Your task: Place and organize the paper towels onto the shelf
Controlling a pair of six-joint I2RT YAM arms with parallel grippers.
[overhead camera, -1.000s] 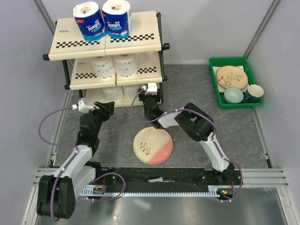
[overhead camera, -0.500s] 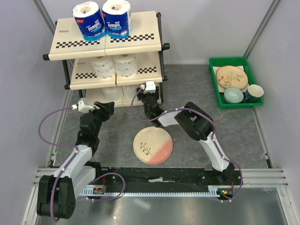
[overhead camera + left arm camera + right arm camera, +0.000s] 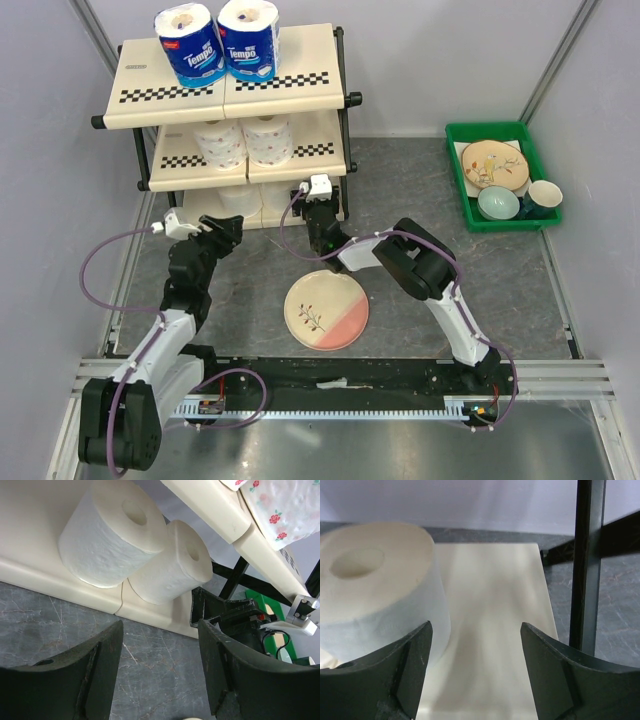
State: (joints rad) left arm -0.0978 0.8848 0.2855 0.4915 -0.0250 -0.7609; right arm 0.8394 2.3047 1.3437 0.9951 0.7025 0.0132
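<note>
Six rolls are counted, all of them on the shelf (image 3: 305, 55), which has three tiers. Two in blue wrappers (image 3: 190, 45) are stood on the top tier, side by side and touching; two with a small flower print (image 3: 220, 142) are stood on the middle tier; two plain white ones (image 3: 112, 532) are stood on end on the bottom tier, touching each other, and in the top view they are partly hidden under the middle tier.

Two arms are seen. The left gripper (image 3: 160, 645) is held over the table (image 3: 400, 180) in front of the bottom tier, apart from the plain rolls; its jaws are held about half apart and nothing is between them. The right gripper (image 3: 476, 630) is placed at the right end of the bottom tier, near a black post; its jaws are spread wide and nothing is clasped; one roll is seen just ahead of its left finger (image 3: 410, 670).

One pink-and-cream plate (image 3: 326, 310) is laid on the table between the arms. One green tray (image 3: 455, 135) is set at the far right, well apart from the shelf; a second plate (image 3: 493, 165) and a bowl and a mug are kept in it.

The table is covered in dark grey, marble-like material; it is enclosed by pale walls (image 3: 450, 50) on three sides; a metal rail (image 3: 560, 375) is fixed along the near edge.
</note>
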